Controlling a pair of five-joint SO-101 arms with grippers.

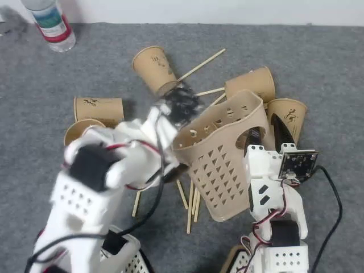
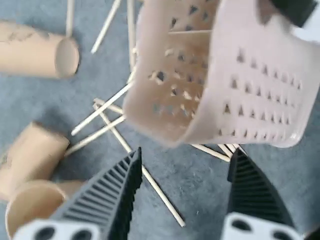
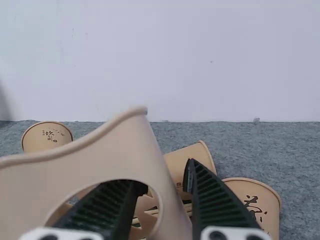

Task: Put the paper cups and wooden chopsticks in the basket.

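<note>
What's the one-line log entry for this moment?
left gripper open above chopsticks | right gripper shut on basket wall | basket tilted | paper cups lying on table

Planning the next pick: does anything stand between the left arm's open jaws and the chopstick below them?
Nothing visible does. The left gripper hangs open above a bare chopstick. The tilted basket, gripped at its handle hole by the right gripper, overlaps other chopsticks beyond it.

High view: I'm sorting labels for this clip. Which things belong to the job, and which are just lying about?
Job: paper cups, wooden chopsticks, basket.
Lying about: plastic water bottle.
</note>
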